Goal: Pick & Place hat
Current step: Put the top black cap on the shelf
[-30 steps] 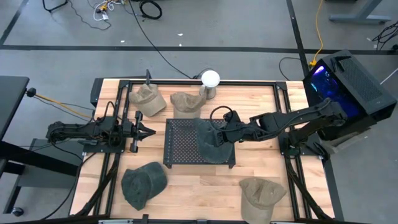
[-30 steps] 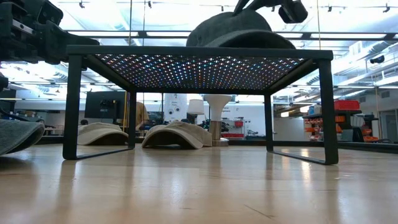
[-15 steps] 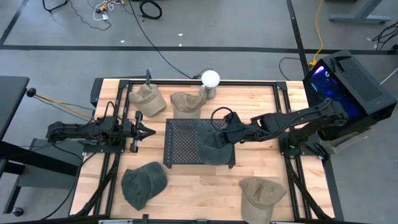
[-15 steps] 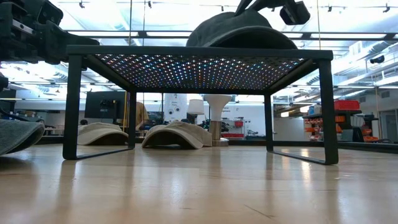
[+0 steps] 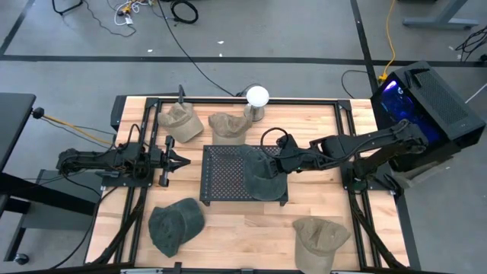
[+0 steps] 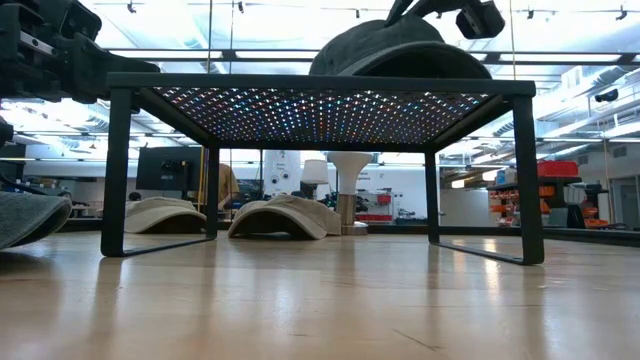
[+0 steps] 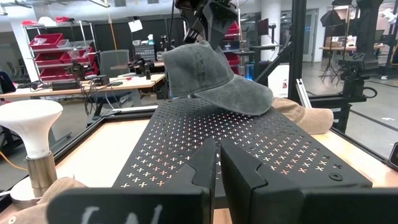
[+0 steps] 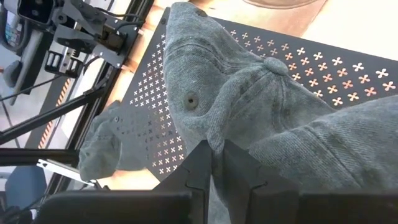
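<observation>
I am pinching the grey hat (image 5: 261, 174) with my right gripper (image 5: 277, 165) on the black rack (image 5: 221, 174) atop the wooden table (image 5: 243, 228), my left gripper (image 5: 176, 160) pressed together beside it, shelves and benches beyond.

In the low view, the right gripper above the dark grey cap (image 6: 398, 52) on the perforated stand (image 6: 320, 85) is cut off by the top edge, and another dark cap (image 6: 28, 217) is cut off at the left. The right gripper's (image 8: 216, 163) fingertips vanish into pinched fabric.

hat (image 5: 261, 174) and right claw (image 5: 278, 166) shifted rightward
</observation>
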### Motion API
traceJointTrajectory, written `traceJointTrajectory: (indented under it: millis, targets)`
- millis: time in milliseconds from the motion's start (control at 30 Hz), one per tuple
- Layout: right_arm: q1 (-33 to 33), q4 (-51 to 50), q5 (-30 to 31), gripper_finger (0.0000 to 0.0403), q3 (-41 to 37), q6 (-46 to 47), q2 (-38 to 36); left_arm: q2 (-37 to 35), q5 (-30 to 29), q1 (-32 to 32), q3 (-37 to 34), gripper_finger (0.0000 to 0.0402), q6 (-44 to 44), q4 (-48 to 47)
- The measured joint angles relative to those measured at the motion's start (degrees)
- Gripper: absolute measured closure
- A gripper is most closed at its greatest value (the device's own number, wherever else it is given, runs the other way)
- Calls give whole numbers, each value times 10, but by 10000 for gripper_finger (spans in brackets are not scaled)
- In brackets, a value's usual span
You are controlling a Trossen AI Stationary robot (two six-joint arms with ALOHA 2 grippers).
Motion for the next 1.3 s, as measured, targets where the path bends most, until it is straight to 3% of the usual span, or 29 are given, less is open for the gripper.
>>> traceJointTrajectory:
  millis: [1300]
  targets:
    - [-11, -20, 5, 367, 0, -23, 0, 0, 0, 0, 0, 372, 0, 0]
